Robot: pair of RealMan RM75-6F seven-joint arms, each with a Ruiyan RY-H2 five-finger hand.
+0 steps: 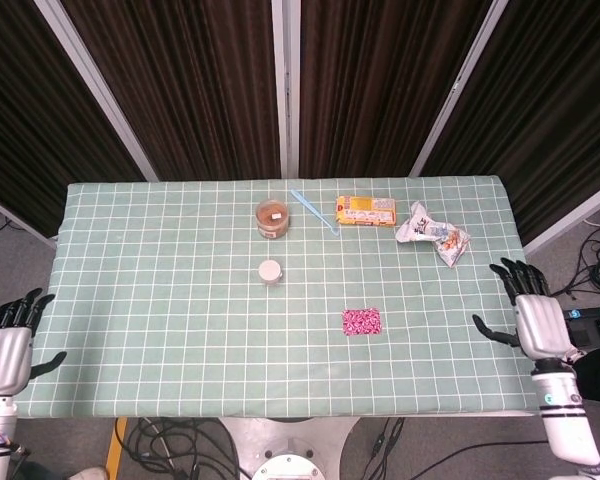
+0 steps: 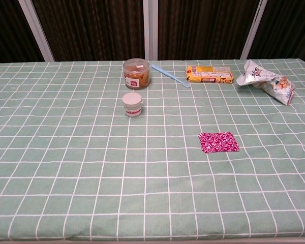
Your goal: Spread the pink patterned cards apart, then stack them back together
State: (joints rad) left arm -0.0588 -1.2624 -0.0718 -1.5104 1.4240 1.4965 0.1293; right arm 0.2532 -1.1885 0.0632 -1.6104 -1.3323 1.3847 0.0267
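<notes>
On the green checked worktop (image 1: 160,300), the pink patterned cards (image 1: 361,321) lie flat as 1 neat stack, right of centre and touched by nothing. The right robot hand (image 1: 530,318) hangs at the worktop's right edge, well apart from the cards, fingers apart and empty. The left robot hand (image 1: 7,345) hangs off the left edge, likewise spread and empty. Farther back stand a brown jar (image 1: 272,218), a small white pot (image 1: 270,271) and a yellow packet (image 1: 366,211).
</notes>
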